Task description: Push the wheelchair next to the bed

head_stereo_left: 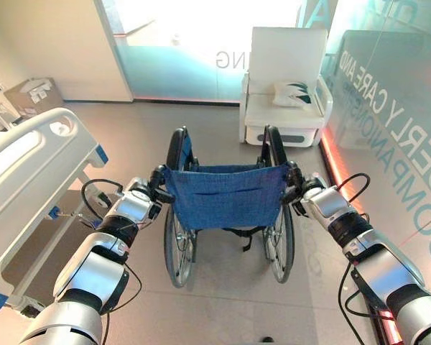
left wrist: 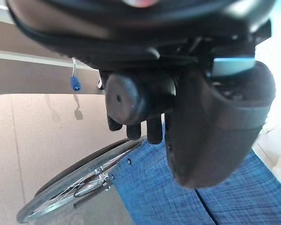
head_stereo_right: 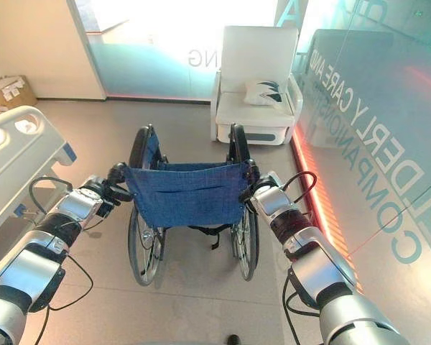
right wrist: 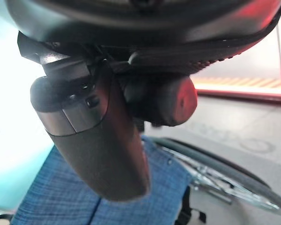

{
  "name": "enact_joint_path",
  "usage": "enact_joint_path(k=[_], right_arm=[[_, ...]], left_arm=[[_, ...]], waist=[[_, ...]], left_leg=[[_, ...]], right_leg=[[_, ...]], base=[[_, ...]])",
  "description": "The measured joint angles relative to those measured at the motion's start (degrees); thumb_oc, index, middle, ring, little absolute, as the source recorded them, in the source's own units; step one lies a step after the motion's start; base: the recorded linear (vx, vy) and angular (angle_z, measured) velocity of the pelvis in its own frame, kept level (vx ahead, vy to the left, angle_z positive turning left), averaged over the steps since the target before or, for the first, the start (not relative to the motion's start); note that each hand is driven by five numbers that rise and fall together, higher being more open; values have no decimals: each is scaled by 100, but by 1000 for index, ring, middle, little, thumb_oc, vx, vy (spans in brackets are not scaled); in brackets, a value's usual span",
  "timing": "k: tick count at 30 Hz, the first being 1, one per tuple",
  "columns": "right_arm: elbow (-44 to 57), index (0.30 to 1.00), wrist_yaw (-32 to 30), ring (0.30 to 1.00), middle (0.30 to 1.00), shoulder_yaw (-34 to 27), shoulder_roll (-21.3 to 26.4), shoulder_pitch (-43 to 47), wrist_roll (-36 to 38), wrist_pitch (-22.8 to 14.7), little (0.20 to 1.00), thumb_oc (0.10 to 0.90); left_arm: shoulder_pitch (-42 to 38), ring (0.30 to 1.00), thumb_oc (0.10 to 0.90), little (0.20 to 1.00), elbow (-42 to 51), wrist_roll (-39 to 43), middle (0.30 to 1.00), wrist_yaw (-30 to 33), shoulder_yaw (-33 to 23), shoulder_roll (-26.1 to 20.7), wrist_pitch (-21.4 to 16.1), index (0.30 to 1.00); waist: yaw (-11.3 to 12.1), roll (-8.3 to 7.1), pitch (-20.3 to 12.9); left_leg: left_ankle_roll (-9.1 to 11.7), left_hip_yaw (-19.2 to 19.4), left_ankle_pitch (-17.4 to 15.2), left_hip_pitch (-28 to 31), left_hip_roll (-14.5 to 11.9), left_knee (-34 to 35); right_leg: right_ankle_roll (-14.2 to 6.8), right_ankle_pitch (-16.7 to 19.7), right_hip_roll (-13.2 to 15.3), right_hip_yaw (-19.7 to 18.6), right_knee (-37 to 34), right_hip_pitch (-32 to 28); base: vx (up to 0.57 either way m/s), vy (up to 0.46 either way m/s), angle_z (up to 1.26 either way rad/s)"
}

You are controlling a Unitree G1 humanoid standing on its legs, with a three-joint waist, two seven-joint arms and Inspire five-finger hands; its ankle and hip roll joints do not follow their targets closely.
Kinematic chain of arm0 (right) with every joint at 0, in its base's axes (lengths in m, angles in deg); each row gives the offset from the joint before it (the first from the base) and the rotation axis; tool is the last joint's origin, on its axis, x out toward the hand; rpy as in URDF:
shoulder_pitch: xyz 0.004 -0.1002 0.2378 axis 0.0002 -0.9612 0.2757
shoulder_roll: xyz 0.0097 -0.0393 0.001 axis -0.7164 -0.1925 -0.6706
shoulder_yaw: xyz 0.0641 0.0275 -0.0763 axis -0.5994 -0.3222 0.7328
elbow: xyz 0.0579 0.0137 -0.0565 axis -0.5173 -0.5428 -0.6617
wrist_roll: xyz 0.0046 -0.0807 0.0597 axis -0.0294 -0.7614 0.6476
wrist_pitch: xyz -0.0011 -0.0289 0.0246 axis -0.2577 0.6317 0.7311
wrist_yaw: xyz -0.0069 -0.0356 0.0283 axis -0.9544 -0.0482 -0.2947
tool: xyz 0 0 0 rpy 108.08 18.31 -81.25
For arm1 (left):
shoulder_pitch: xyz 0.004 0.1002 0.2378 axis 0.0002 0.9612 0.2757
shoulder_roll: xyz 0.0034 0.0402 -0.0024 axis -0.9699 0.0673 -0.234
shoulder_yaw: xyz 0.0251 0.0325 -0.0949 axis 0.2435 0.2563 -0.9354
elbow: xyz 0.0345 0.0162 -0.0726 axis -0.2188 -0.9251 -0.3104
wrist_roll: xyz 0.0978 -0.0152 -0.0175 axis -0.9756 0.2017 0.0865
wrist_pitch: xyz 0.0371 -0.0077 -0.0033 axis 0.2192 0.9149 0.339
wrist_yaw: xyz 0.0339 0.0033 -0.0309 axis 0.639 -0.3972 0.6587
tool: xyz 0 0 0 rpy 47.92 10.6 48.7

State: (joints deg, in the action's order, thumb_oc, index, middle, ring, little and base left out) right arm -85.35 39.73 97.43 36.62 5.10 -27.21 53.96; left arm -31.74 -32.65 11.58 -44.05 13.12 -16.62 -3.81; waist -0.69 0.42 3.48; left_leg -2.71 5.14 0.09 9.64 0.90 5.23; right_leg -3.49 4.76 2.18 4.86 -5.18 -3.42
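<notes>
A wheelchair with a blue cloth back stands on the floor right in front of me, facing away. My left hand is curled round its left push handle. My right hand is still closing round the right push handle. The bed, white with a raised side rail, lies along the left, about an arm's width from the wheelchair's left wheel.
A white armchair with a cushion stands ahead of the wheelchair against the glass wall. A glass partition with large letters runs along the right. A cardboard box sits at the far left by the bed's end.
</notes>
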Motion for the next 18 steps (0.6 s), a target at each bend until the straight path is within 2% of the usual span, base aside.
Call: enact_joint_path(k=[8, 15, 18], right_arm=[[-21, 300, 103, 300, 300, 9, 81, -1, -87, 30, 300, 400], [-21, 300, 489, 300, 300, -111, 187, -94, -525, 5, 300, 400], [-21, 300, 506, 300, 300, -119, 216, -147, -564, -103, 300, 400]], left_arm=[[140, 300, 400, 300, 5, 234, 300, 326, -3, 70, -471, 300], [599, 300, 400, 300, 217, 228, 300, 590, -289, 219, -1263, 300], [807, 300, 400, 300, 396, 234, 300, 586, -440, 218, -1427, 300]], waist=[[54, 3, -2], [171, 3, -1], [177, 3, -1]], left_leg=[[0, -14, 0, -11, 0, 0], [0, -23, 0, -13, 8, 1], [-1, -24, 0, -12, 9, 1]], right_leg=[[1, -1, 17, 11, 0, 5], [0, -1, 24, 16, 0, 4], [0, -1, 27, 17, 0, 1]], base=[[0, 0, 0], [69, 49, 1], [70, 92, 0]])
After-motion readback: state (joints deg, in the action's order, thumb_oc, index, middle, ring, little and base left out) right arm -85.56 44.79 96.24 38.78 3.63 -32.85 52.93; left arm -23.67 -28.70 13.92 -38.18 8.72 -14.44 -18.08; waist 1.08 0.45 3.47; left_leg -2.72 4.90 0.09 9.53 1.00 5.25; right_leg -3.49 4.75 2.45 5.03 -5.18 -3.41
